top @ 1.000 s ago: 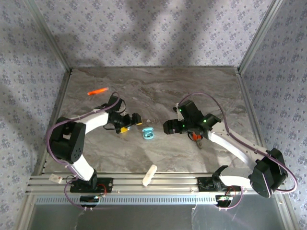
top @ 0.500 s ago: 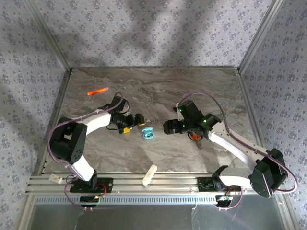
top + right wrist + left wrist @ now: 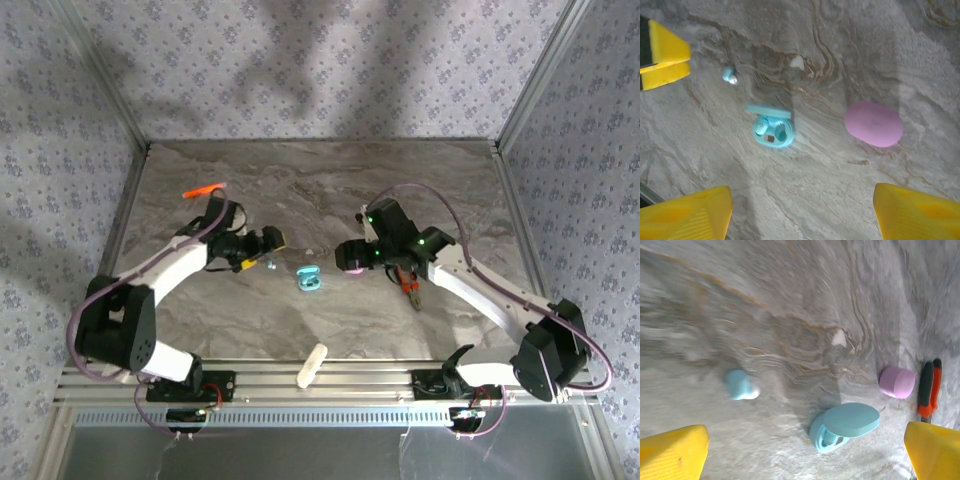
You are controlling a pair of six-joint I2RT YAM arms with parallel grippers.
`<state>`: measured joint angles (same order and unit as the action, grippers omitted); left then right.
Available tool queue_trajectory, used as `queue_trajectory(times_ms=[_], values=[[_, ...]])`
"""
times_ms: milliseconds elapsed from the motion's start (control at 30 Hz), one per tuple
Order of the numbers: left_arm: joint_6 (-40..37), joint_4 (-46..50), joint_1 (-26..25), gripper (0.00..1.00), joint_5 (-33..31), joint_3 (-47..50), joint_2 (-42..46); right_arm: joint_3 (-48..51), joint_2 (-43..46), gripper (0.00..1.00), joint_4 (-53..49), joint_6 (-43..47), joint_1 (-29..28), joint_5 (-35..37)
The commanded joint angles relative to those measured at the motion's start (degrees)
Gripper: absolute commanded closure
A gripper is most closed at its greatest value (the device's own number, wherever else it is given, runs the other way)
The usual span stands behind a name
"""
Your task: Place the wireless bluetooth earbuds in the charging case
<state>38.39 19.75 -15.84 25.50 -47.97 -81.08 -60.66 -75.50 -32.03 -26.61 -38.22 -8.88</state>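
Although my wrist cameras are cropping the yellow fingertips (image 3: 672,452) at the frame edges, I am reading the left gripper (image 3: 802,460) and right gripper (image 3: 802,212) as spread wide, gripping nothing. Blur is softening the left wrist view. A teal case (image 3: 771,129) is lying open ahead of the right fingers, holding what appears to be one teal bud (image 3: 760,128); its second socket is looking dark, contents unclear. A pink case (image 3: 873,123) is sitting shut beside it. One loose teal earbud (image 3: 741,385) is lying ahead of the left fingers, apart from both cases.
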Motion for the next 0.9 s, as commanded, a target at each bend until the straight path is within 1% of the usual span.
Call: queue_trajectory(times_ms=[0,33,167,233,300,367,567,767,867], values=[[-0.55,2.64,3.88,0.0,-0.91,3.71,4.93,-6.45,-4.32,0.3,-2.11,-0.34,-1.75,0.18],[-0.29,2.32,5.13,0.0,-0.74,4.98,6.36,-9.39,-6.17,0.35,-2.86,-0.48,-2.47,0.79],[1.13,1.41,8.3,0.0,-0.54,8.82,11.08,-18.92,-14.98,0.49,-7.28,-1.55,-5.45,3.3],[1.87,1.04,9.7,0.0,-0.27,10.66,13.16,-23.75,-19.53,0.52,-9.17,-2.21,-7.16,4.81],[2.86,0.54,11.21,0.0,-0.25,12.89,15.67,-28.4,-23.97,0.54,-10.93,-3.01,-8.74,6.5],[3.69,0.51,12.25,0.0,-0.35,15.06,18.41,-33.03,-28.47,0.58,-12.54,-4.18,-10.53,8.3],[6.07,0.96,12.41,0.0,-1.55,19.69,25.86,-44.52,-40.16,0.65,-16.16,-6.8,-14.05,10.65],[5.56,5.31,12.81,0.0,-4.88,21.31,32.49,-56.83,-51.28,0.72,-21.24,-7.7,-16.14,11.61],[5.13,6.8,13.19,0.0,-5.43,21.72,34.7,-61.82,-55.87,0.73,-23.75,-8.37,-16.98,12.43]])
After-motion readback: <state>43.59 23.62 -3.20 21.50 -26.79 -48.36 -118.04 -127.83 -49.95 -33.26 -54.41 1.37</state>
